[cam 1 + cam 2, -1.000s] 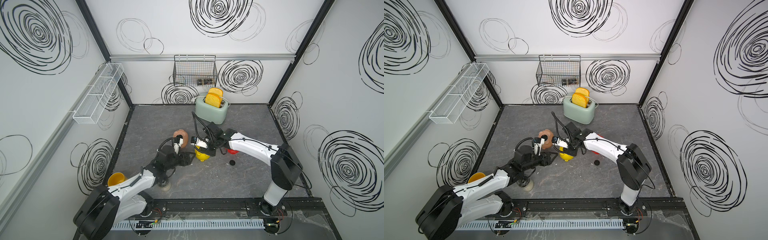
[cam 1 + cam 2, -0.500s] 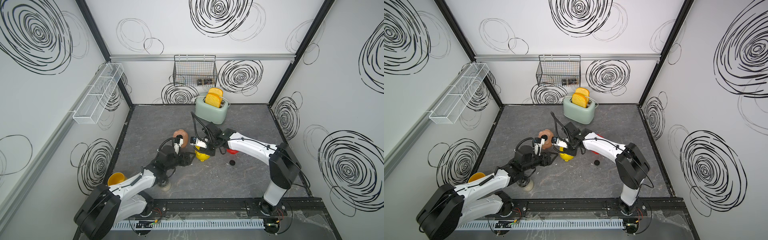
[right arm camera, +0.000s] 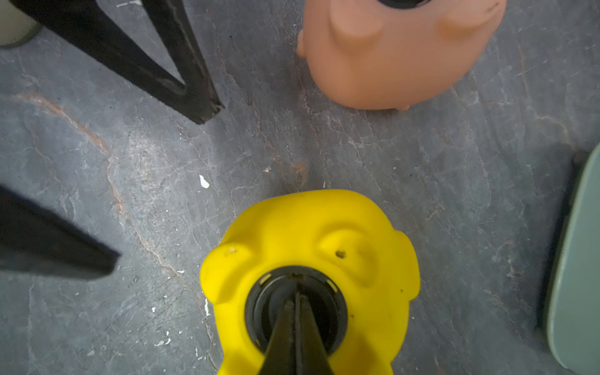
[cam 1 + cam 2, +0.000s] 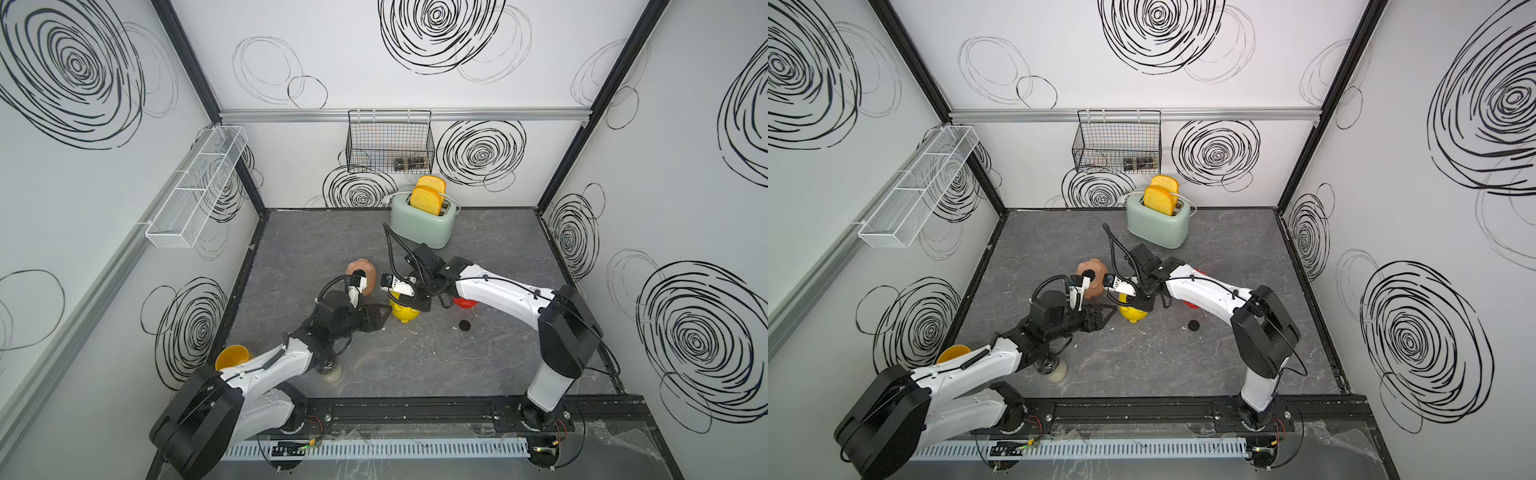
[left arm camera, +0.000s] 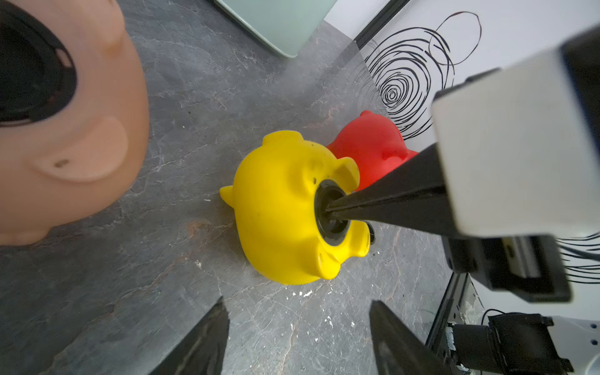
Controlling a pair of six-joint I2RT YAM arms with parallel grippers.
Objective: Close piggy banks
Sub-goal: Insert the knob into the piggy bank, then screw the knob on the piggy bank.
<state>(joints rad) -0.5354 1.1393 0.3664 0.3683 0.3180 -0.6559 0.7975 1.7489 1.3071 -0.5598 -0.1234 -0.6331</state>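
In wrist views only: yellow pig's (image 3: 302, 224) hole (image 3: 332, 302)

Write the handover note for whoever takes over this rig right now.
Right end effector: shut, tips in the black plug sitting in the belly hole of the yellow piggy bank.
Left end effector: open, empty, beside the yellow one.
Pink piggy bank: on its back, appears plugged.
Red piggy bank: beside the yellow one, belly hidden.
A loose black plug lies on the table.
To do: finish seating yellow's plug, then probably fit the loose one to red.
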